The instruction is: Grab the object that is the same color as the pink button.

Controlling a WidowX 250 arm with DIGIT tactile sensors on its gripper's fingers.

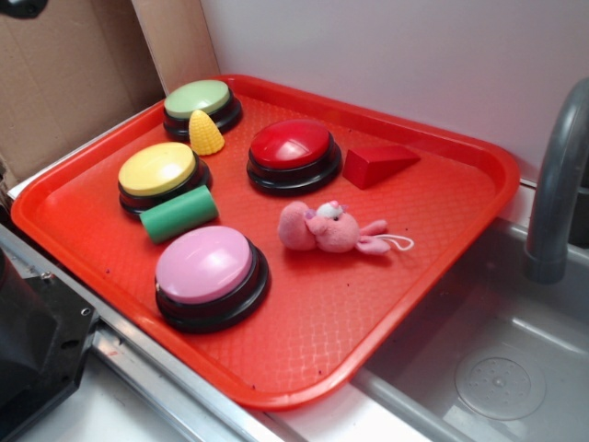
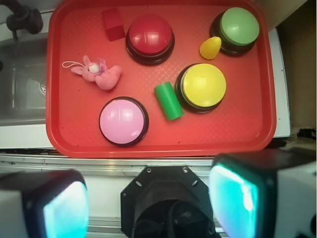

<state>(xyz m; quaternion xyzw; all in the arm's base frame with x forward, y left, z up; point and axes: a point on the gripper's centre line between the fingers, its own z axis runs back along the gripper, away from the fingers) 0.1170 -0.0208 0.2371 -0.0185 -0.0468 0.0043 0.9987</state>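
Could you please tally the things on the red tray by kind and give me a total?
Dome buttons: 4 (pink button, red, yellow, green)
Pink plush toy: 1
Green cylinder: 1
Red wedge block: 1
Yellow corn toy: 1
Total: 8

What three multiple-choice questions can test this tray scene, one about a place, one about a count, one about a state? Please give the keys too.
1. Which button does the green cylinder touch?
A. red
B. yellow
C. pink

2. How many dome buttons stand on the red tray?
A. three
B. four
C. five

3. What is the state of the pink plush toy?
A. lying free on the tray
B. held by the gripper
C. sitting on the pink button

Key:
1 B: the cylinder leans against the yellow button.
2 B: green button, yellow, red button and pink button.
3 A: the gripper hangs open outside the tray edge, and the toy lies beside the pink button.
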